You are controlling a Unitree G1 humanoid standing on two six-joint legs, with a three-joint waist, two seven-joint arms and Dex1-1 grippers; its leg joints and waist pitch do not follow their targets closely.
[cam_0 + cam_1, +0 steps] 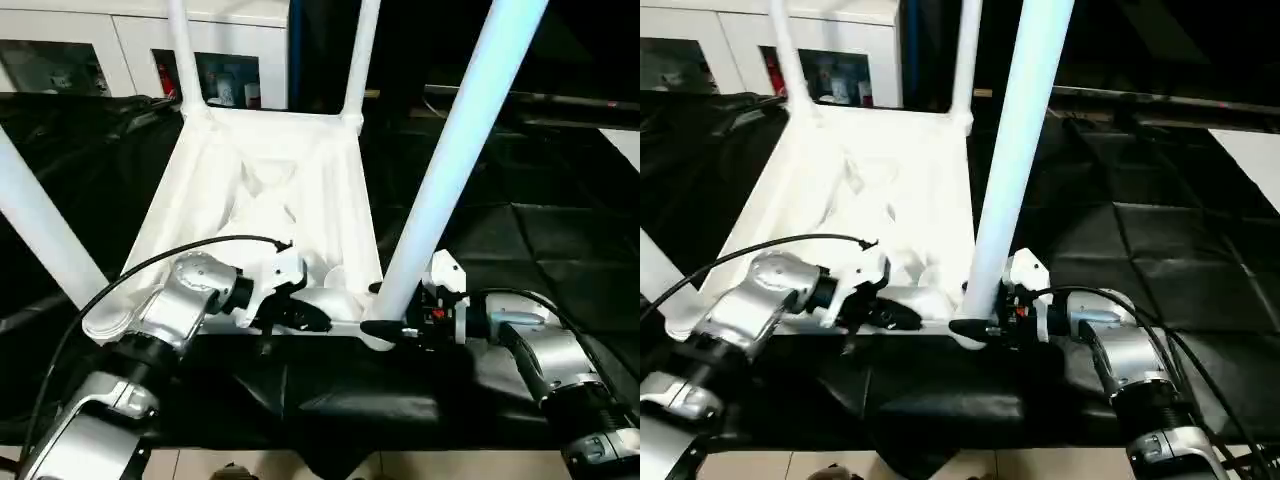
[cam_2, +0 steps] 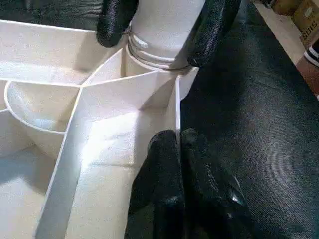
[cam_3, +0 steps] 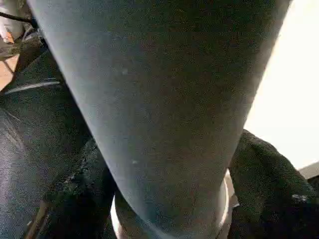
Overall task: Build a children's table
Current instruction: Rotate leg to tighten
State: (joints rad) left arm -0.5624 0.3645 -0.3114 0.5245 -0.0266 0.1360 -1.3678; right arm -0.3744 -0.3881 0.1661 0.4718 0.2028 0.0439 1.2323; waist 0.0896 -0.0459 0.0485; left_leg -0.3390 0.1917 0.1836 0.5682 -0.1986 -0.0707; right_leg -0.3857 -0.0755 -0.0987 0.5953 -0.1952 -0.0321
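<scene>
Four long white tubular legs are standing up from the white plastic rectangular tabletop (image 1: 285,190), which is lying ribbed underside up on the black cloth-covered bench (image 1: 520,240); all their tops are running out of frame. The right gripper (image 1: 385,327) is clenching the near right leg (image 1: 440,170) at its socket. The left gripper (image 2: 182,149) is pinching the tabletop's near rim. Writing is showing on a cardboard box.
</scene>
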